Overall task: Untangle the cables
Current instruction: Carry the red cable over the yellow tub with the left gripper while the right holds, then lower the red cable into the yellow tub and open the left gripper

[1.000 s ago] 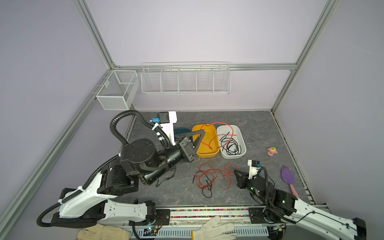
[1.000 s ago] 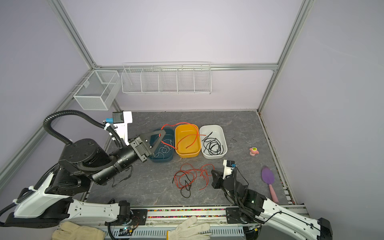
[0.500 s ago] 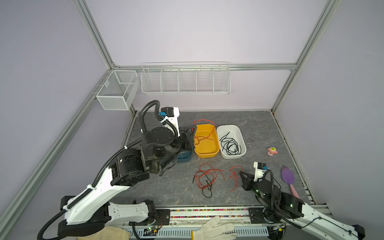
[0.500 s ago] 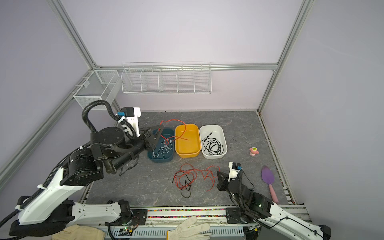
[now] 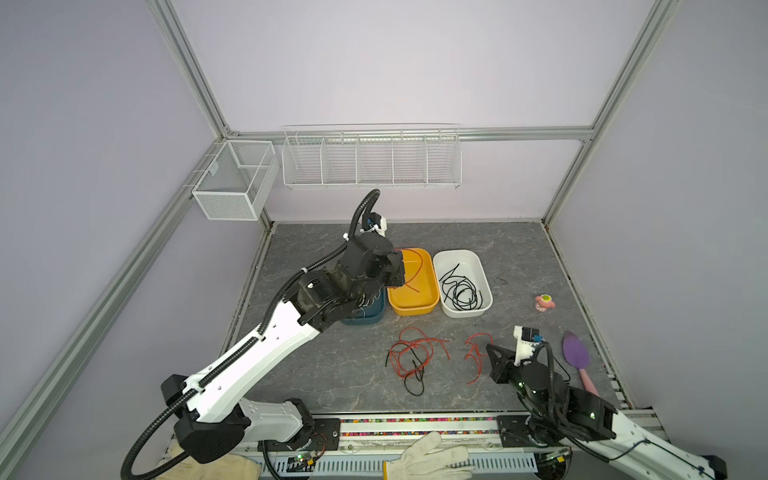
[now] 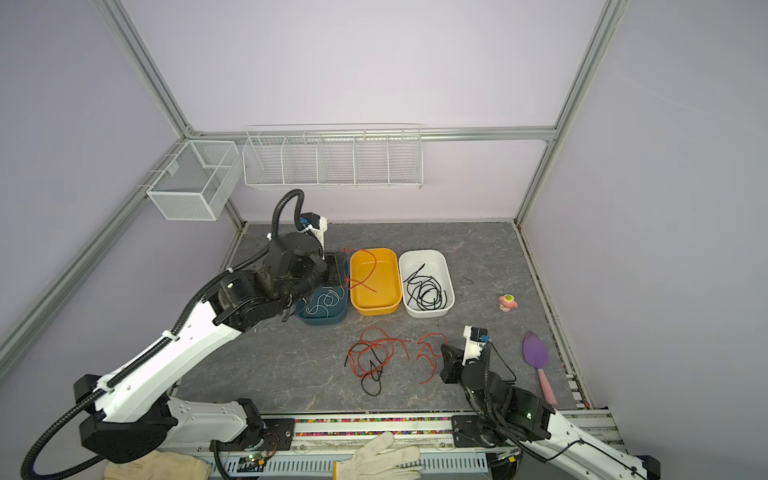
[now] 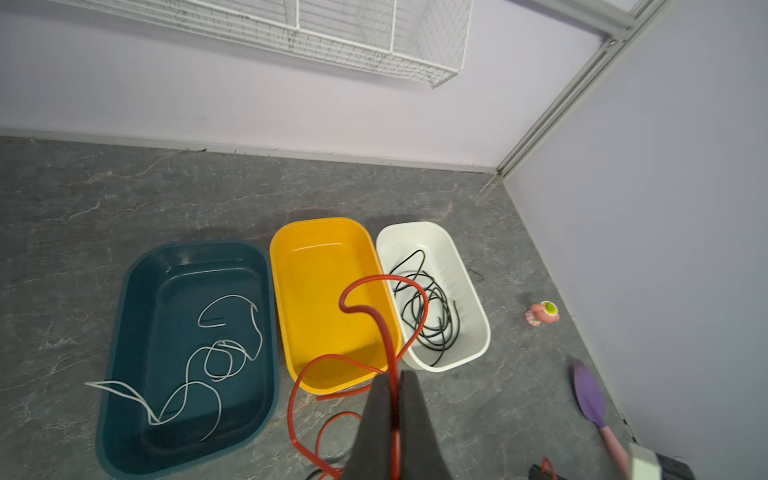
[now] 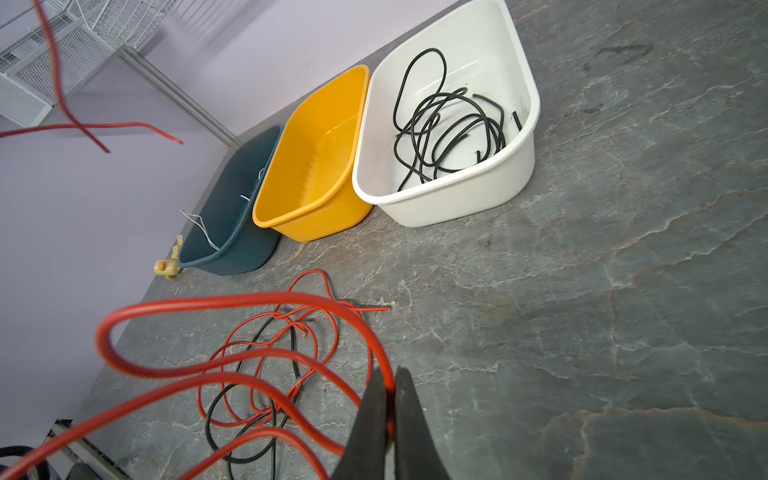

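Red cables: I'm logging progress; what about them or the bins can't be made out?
Teal bin: in a top view, mostly under the left arm.
Left red cable, in the left end effector: left wrist view, tail leaves frame.
Right red cable, in the right end effector: right wrist view, blurred near lens.
Tangle: in both top views, strands too thin to count.

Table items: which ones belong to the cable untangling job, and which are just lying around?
Job: left hand holding a red cable; right hand holding a second red cable; red-and-black tangle; black cables in white bin; white cable in blue bin; yellow bin.
Lying about: pink toy; purple spoon; gloves; wire baskets.
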